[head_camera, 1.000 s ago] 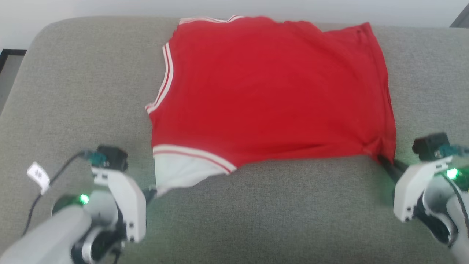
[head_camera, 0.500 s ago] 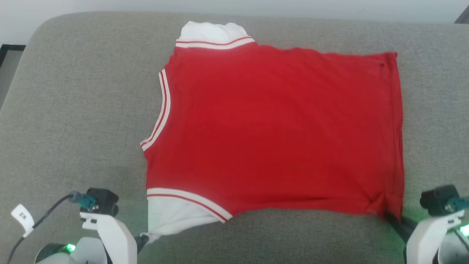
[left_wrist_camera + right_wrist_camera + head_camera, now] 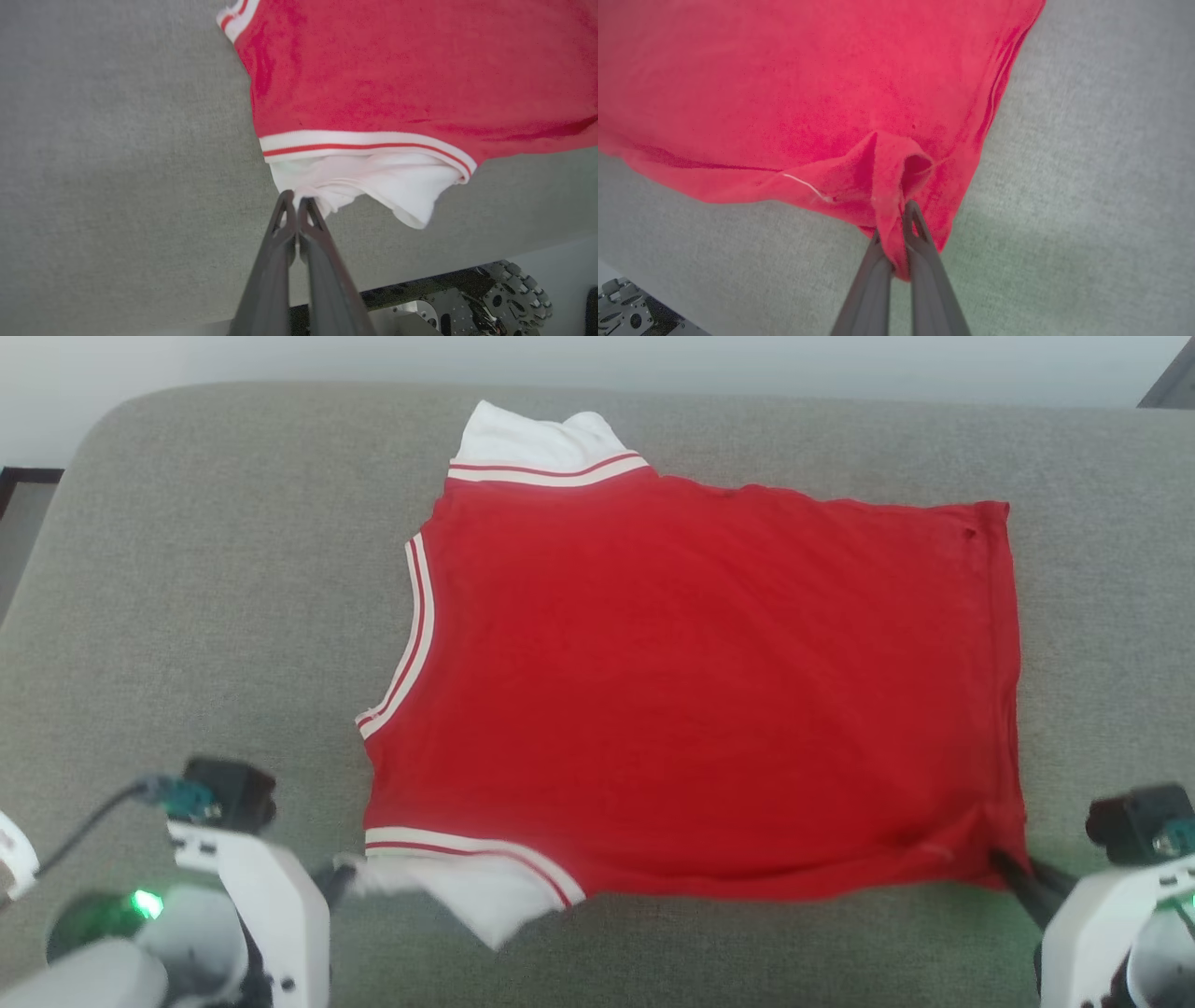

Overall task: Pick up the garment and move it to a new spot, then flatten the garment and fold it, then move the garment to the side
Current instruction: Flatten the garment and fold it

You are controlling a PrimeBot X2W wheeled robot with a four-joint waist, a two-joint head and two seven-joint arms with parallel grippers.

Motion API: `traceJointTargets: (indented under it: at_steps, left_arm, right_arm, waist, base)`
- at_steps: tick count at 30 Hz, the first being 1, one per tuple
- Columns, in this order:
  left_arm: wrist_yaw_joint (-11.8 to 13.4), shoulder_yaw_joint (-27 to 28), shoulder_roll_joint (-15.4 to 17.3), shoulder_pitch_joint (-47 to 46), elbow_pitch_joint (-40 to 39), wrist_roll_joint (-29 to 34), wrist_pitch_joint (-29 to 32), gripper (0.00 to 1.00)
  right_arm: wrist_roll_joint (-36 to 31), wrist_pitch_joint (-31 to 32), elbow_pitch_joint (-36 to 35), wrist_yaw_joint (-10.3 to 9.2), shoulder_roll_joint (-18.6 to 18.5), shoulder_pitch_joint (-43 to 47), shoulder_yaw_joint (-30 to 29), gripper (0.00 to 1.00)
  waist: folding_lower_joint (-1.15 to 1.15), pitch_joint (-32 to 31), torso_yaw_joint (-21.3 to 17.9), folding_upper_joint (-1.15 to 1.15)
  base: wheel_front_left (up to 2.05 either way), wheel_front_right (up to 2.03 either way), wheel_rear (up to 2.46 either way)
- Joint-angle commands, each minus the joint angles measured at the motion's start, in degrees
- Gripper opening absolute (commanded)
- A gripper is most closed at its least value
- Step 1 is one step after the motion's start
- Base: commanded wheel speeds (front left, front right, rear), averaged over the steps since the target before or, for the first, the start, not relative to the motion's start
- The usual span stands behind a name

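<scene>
The garment (image 3: 691, 691) is a red jersey with white sleeves and red-white striped trim, spread plain side up on the grey cushion (image 3: 187, 569); no print shows. Its hem lies to the right and its neck to the left. My left gripper (image 3: 341, 880) is shut on the tip of the near white sleeve (image 3: 373, 179), pinched at the fingertips (image 3: 294, 203). My right gripper (image 3: 1004, 868) is shut on the near hem corner, where red cloth (image 3: 887, 182) bunches into a fold between the fingers (image 3: 920, 228). The far white sleeve (image 3: 541, 439) lies flat at the back.
The cushion's front edge runs just behind my grippers, with the robot's wheeled base (image 3: 472, 298) below it. A pale wall (image 3: 597, 359) stands behind the cushion. Bare grey fabric lies to the left of the garment (image 3: 187, 616) and along the right side (image 3: 1102, 569).
The garment has moved toward me, bringing the far sleeve into view. Both grippers kept their hold and drew the near edge toward me; the left pulled its sleeve tip leftward.
</scene>
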Motion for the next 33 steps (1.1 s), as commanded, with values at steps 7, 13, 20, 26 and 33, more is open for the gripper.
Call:
traceJointTargets:
  at_steps: [7, 13, 20, 26, 33]
  left_arm:
    - [-3.4, 1.9, 0.9, -10.4, 1.5, 5.4, 2.2, 0.00]
    - [-9.3, 1.6, -2.6, -20.5, 9.2, 9.3, 4.3, 0.00]
    - [-18.1, -0.1, -11.3, -30.0, 26.8, 11.2, 3.9, 0.00]
    - [-24.4, -2.3, -18.9, -35.1, 42.6, 11.0, 4.5, 0.00]
    - [-29.4, -3.9, -24.6, -37.8, 55.8, 10.3, 5.0, 0.00]
  right_arm:
    - [-1.6, -0.8, 2.6, 0.01, 0.3, -9.1, 0.7, 0.00]
    - [-2.7, -2.5, 7.7, 0.01, -0.2, -18.7, 2.5, 0.00]
    - [-4.0, -5.6, 18.0, 0.01, -0.2, -28.4, 5.9, 0.00]
    - [-4.1, -7.3, 26.3, 0.01, 0.2, -34.0, 9.2, 0.00]
    - [-3.7, -6.9, 32.2, 0.01, 0.6, -37.4, 11.7, 0.00]
  waist:
    - [0.00, -0.5, -0.8, 0.00]
    - [0.00, 0.5, -1.6, 0.00]
    - [0.00, 2.9, -2.1, 0.00]
    - [0.00, 5.1, -2.4, 0.00]
    - [0.00, 6.4, -2.8, 0.00]
  base:
    - [0.00, 0.00, 0.00]
    - [0.00, 0.00, 0.00]
    - [0.00, 0.00, 0.00]
    - [0.00, 0.00, 0.00]
    - [0.00, 0.00, 0.00]
